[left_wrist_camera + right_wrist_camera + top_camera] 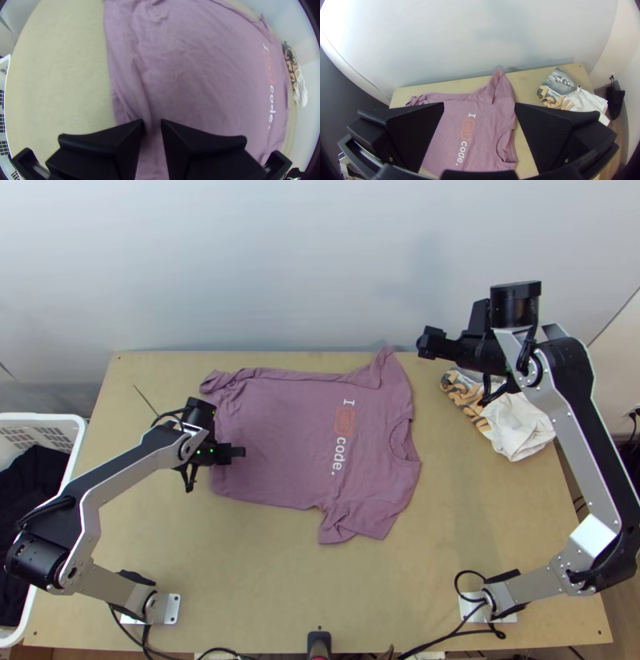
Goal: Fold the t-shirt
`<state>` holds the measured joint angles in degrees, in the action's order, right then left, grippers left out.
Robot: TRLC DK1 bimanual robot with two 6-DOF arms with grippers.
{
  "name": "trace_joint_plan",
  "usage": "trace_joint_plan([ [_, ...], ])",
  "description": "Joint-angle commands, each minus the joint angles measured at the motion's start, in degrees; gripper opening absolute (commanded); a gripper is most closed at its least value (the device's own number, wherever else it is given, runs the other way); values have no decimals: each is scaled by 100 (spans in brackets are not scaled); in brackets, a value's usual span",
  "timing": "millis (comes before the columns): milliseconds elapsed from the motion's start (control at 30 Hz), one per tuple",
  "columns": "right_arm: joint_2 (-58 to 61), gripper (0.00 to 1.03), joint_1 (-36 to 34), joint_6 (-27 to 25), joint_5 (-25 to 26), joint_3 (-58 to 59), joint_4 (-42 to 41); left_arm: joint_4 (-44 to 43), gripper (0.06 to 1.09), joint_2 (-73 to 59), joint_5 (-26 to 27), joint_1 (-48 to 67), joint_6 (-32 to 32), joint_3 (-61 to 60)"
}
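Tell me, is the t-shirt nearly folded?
Not yet. Done: the t-shirt lies mostly spread, its print up. In hand: nothing that I can see; the left end effector is near the hem, fingers apart. To do: the main folds, since both sleeves stick out.

White basket (48, 418), bunched cloths (516, 428)

t-shirt (276, 452): mauve; print (345, 420): white, orange; heaped cloth (520, 424): white, grey, tan-black patterned; basket (78, 430): white
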<state>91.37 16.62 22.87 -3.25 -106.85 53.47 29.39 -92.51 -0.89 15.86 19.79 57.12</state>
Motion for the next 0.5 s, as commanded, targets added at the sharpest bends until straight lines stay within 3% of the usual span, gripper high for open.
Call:
trace_joint_plan([
  [0, -67, 98, -133, -29, 8, 120, -4, -29, 19, -30, -17, 163, 60, 176],
  [100, -93, 98, -168, -29, 8, 182, 5, -21, 10, -13, -17, 234, 86, 475],
  [267, -120, 98, -168, -29, 8, 235, 5, 146, 10, -285, -17, 620, 104, 1460],
  [467, -129, 98, -203, -55, 8, 270, 5, 551, 10, -1542, -17, 1508, 165, 2752],
])
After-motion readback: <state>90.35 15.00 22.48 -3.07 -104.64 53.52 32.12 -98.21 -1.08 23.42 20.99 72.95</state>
